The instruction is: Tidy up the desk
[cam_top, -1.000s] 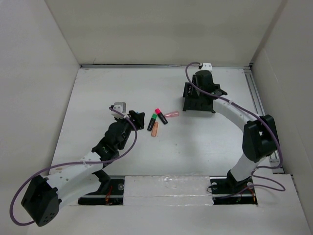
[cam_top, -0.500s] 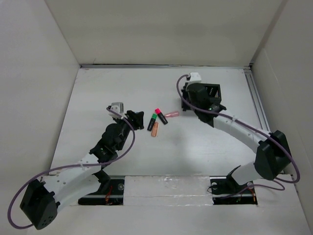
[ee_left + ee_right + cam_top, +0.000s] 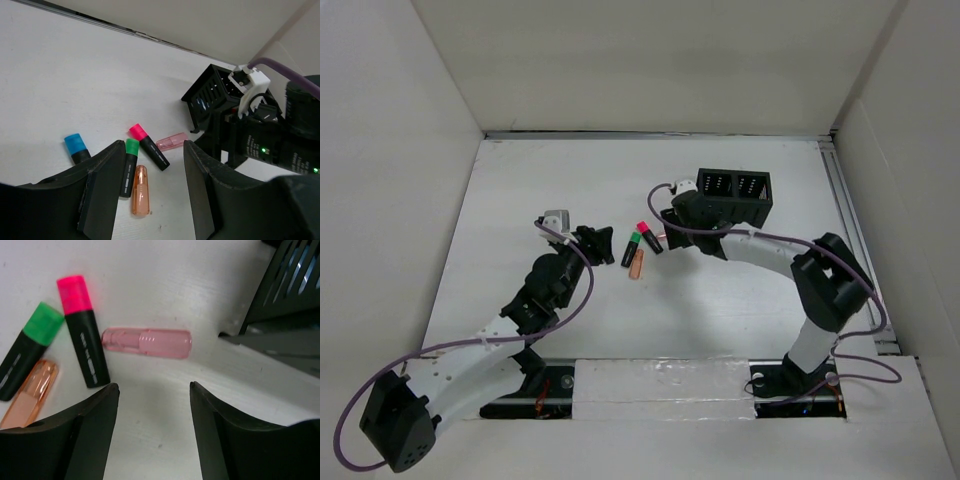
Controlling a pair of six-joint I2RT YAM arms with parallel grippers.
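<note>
The white desk [image 3: 520, 190] holds a cluster of pens at its middle. A pink-capped black marker [image 3: 649, 237], a green-capped black marker [image 3: 632, 247] and an orange translucent cap [image 3: 636, 265] lie together. My left gripper [image 3: 599, 243] is open and empty just left of them. In its wrist view it [image 3: 154, 165] frames the green marker [image 3: 129, 162], the pink marker [image 3: 149, 148] and the orange cap [image 3: 139, 190], with a blue-capped marker [image 3: 77, 149] further left. My right gripper [image 3: 670, 222] is open and empty, its jaws [image 3: 154, 387] just short of a pink translucent cap [image 3: 147, 342].
A black two-compartment organizer box [image 3: 733, 195] stands upright at the back right, just behind my right gripper. It also shows in the right wrist view [image 3: 290, 290]. A metal rail [image 3: 845, 200] runs along the desk's right edge. White panels wall the desk.
My right gripper has left the organizer and swung left and nearer, down to the pink cap. The organizer now stands uncovered. My left gripper has stayed in place.
</note>
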